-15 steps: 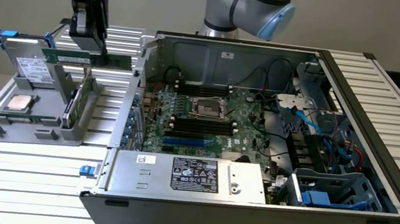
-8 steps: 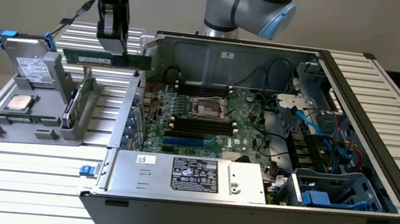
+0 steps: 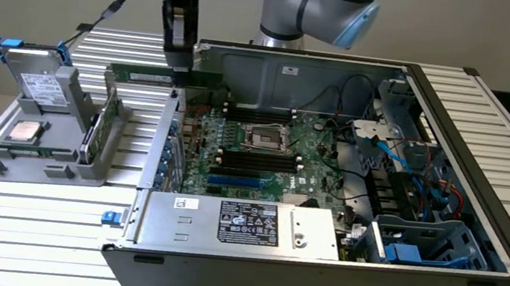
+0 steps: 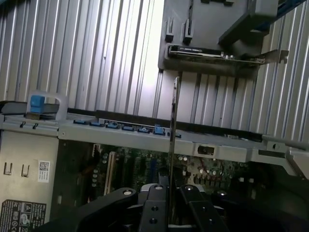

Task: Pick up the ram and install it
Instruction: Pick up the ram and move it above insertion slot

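The ram (image 3: 147, 74) is a long green circuit-board stick held level in the air, over the left wall of the open computer case (image 3: 482, 176) near its back corner. My gripper (image 3: 180, 62) hangs straight down over it and is shut on its upper edge. In the wrist view the ram (image 4: 174, 125) shows edge-on as a thin strip running out from between the black fingers (image 4: 154, 205) of my gripper (image 4: 170, 191). Black memory slots (image 3: 258, 114) lie on the motherboard (image 3: 273, 152) inside the case, to the exterior view's right of the ram and lower.
A grey holder (image 3: 32, 154) stands on the slatted table at the exterior view's left, carrying a drive box with blue clips (image 3: 38, 68), a square silver chip (image 3: 23, 131) and an upright card (image 3: 97, 132). The power supply (image 3: 236, 224) and cables (image 3: 407, 160) fill parts of the case.
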Tool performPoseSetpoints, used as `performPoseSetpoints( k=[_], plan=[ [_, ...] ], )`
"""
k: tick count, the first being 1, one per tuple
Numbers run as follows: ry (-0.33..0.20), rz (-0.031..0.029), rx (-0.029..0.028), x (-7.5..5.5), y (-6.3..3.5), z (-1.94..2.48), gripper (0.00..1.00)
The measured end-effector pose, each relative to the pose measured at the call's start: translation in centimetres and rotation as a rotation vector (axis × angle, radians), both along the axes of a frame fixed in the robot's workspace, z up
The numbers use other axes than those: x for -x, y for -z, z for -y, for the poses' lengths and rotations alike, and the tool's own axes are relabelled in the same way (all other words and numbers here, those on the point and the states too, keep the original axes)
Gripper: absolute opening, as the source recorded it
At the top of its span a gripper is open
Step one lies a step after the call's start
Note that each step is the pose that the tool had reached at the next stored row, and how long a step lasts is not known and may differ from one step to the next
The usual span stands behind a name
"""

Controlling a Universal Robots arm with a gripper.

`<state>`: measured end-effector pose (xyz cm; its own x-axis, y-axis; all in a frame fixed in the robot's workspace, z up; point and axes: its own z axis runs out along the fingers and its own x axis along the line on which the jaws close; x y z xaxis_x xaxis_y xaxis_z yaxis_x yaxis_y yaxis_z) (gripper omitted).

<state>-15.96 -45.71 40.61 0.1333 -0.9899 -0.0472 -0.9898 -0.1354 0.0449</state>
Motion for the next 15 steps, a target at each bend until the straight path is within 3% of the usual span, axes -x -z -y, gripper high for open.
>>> performPoseSetpoints(
  k=[15],
  plan=[
    [0.000, 0.0000, -0.0212, -6.8, -0.23, 0.10, 0.14]
  ],
)
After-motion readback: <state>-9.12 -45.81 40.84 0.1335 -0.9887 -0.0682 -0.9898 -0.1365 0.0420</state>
